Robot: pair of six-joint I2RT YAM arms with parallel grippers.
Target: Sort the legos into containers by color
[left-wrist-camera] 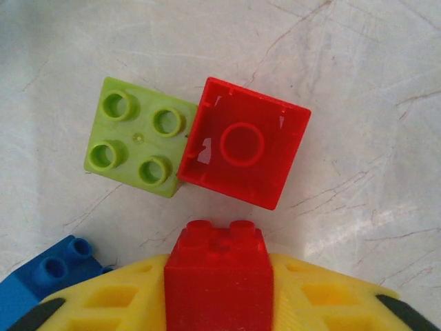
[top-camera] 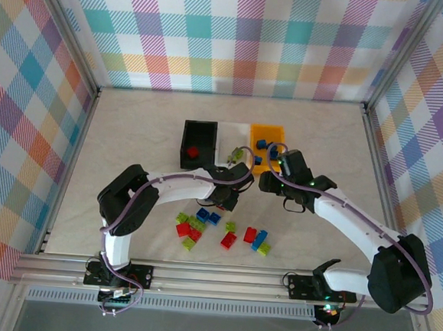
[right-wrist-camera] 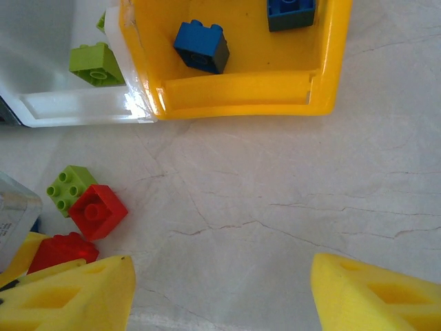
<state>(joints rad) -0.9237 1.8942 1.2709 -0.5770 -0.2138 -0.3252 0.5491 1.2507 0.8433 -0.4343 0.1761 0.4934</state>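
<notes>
Table: pale marbled top, bearing everything listed. Left arm and right arm: white links, both reaching toward mid-table. Bins, three in a row at the far middle: black bin on the left, with one red brick inside; white bin in the middle, with green bricks inside; orange bin on the right, against the white bin, with blue bricks inside. Left gripper: yellow fingers pinching a held red brick, studs pointing away from the camera, low over the table. Right gripper: fingers spread wide, nothing between them, above bare table just in front of the orange bin. Loose pile: red, blue and green bricks scattered on the table nearer the arm bases. Single green brick, studs up, touching an upturned red brick, both just beyond the held red brick.
</notes>
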